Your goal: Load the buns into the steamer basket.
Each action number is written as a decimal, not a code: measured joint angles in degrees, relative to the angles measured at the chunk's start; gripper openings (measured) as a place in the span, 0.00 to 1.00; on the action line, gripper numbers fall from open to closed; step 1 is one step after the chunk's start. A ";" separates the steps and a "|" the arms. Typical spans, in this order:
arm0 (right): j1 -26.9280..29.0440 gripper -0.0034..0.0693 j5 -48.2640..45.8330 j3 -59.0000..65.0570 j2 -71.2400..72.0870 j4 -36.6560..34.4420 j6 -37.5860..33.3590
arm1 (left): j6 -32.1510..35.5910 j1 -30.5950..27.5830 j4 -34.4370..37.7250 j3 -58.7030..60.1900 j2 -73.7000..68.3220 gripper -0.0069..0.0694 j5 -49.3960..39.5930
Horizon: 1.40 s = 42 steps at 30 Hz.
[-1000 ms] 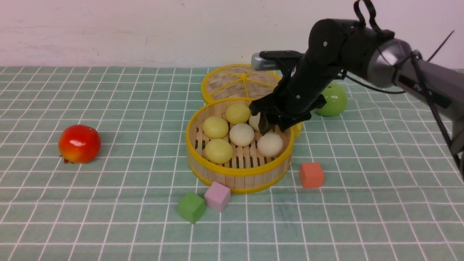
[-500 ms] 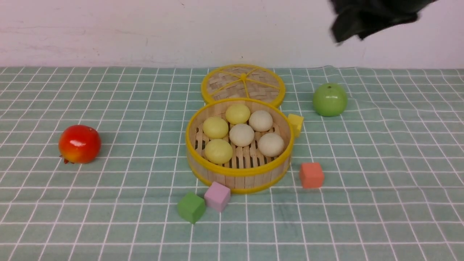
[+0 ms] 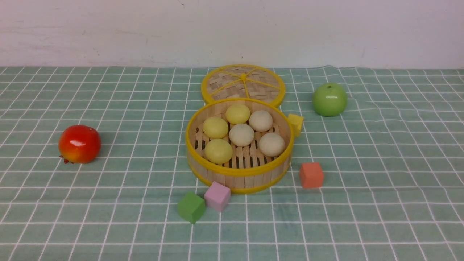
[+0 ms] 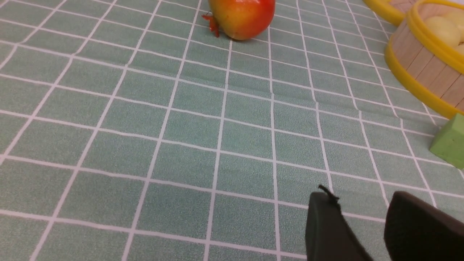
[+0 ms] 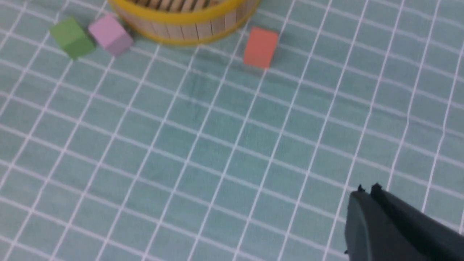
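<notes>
six buns [image 3: 241,135] sit in the steamer basket [image 3: 239,170]; keep left hand [image 4: 366,224] parted, right hand [image 5: 366,203] closed, both empty, clear.

Six buns [image 3: 241,135] inside steamer basket [image 3: 239,173]

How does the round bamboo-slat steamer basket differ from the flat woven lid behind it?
The round bamboo-slat steamer basket is a deep tub with upright slat walls; the flat woven lid is a shallow disc. The basket holds six buns; the lid carries nothing. The basket sits nearer the robot. Both are round with yellow rims.
</notes>
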<state>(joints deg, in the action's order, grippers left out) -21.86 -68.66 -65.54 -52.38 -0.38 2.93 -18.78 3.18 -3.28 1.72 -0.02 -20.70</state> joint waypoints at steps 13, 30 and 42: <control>11.69 0.03 15.34 14.10 21.61 5.87 1.39 | 0.00 0.00 0.00 0.00 0.00 0.40 0.00; 21.14 0.05 47.16 66.41 52.96 8.04 2.68 | 0.00 0.00 0.00 0.00 0.00 0.40 -0.09; 21.68 0.07 46.80 66.42 53.02 5.37 2.75 | 0.00 0.00 0.00 0.00 0.00 0.40 -0.01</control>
<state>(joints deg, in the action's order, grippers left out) -0.18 -21.86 0.87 0.64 4.99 5.68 -18.78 3.18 -3.28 1.72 -0.02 -20.71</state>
